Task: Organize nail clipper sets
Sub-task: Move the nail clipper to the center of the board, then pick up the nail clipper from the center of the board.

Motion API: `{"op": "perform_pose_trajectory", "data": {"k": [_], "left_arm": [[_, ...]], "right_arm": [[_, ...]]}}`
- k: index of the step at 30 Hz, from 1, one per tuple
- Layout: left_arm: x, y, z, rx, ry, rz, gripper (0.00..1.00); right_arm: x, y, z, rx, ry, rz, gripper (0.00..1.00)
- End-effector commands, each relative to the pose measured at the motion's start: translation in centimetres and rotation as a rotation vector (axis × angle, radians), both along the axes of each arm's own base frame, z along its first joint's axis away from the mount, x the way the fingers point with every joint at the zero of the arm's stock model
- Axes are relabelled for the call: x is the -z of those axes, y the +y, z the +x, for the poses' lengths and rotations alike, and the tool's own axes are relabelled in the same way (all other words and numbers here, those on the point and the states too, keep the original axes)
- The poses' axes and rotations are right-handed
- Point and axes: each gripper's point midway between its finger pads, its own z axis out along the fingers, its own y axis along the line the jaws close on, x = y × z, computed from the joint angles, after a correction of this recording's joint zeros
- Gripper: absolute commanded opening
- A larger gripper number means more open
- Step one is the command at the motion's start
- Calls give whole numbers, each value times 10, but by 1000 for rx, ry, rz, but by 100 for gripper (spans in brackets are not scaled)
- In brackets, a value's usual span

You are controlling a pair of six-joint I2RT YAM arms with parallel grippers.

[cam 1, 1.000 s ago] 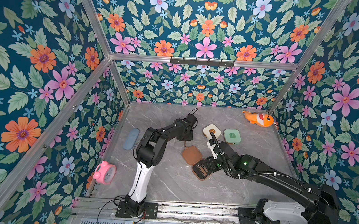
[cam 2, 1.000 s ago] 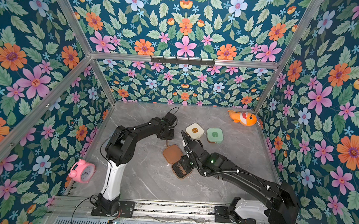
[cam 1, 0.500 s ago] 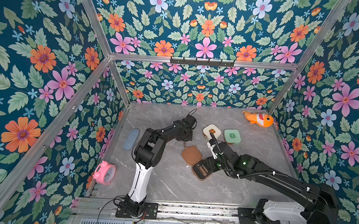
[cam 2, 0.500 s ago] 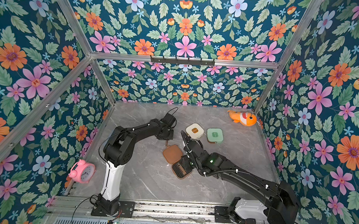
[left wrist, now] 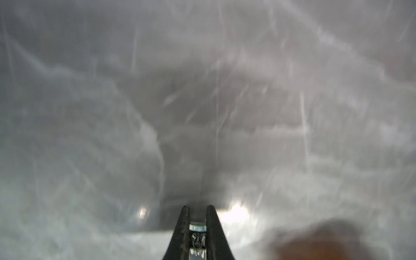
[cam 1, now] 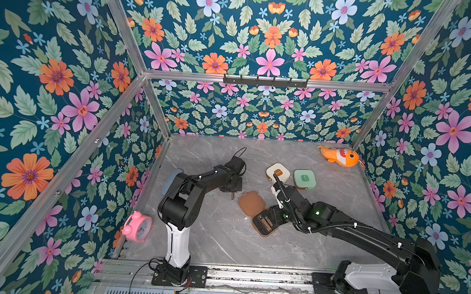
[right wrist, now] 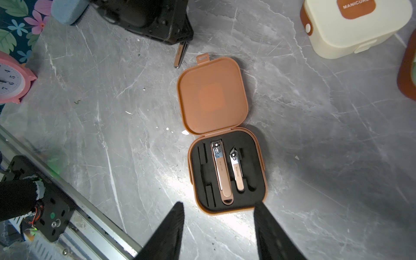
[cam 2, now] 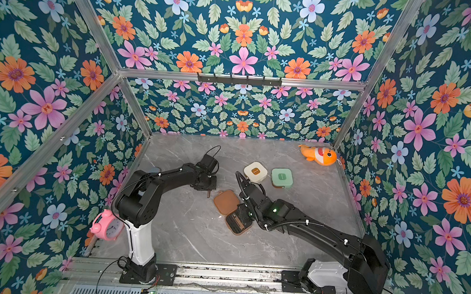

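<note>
We note left hand (left wrist: pixel 197 208) pinched tight on slim rose-gold tool (right wrist: pixel 179 55), tip down at bench (cam 1: pixel 209 235) (contact unclear), just beside open brown case (right wrist: pixel 212 96). Right hand (right wrist: pixel 218 206) half spread, empty, above its tray; large clipper (right wrist: pixel 221 173) and small clipper (right wrist: pixel 237 173) seated. Cream case (cam 1: pixel 277 172) and mint case (cam 1: pixel 304 179) closed, side by side behind.

place: robot lab test cell | signs: aluminium frame (cam 1: pixel 177 75); floral-print walls (cam 1: pixel 50 86) (on three sides); rail-mounted arms (cam 1: pixel 178 242)
</note>
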Motion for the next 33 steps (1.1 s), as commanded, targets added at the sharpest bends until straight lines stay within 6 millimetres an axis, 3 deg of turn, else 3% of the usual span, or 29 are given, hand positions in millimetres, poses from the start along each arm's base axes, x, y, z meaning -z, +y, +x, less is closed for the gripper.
{"op": "perform_pose_trajectory", "data": {"k": [1, 8, 13, 16, 20, 25, 33], "left_arm": [[11, 12, -43, -25, 116, -10, 0], [11, 24, -109, -66, 131, -15, 0], [14, 13, -149, -65, 137, -28, 0], [13, 5, -162, -70, 138, -64, 2], [6, -7, -167, -62, 137, -110, 10], [0, -19, -164, -44, 134, -136, 27], [-36, -23, -139, -15, 55, -123, 44]], "right_arm": [[2, -2, 2, 17, 9, -16, 52], [3, 6, 6, 0, 12, -16, 52], [5, 12, 9, -7, 18, -23, 51], [5, 14, 9, -9, 24, -11, 51], [4, 15, 8, -7, 29, -3, 51], [-1, 10, 7, 8, 28, -12, 51], [-9, 9, -6, 58, 67, 30, 50]]}}
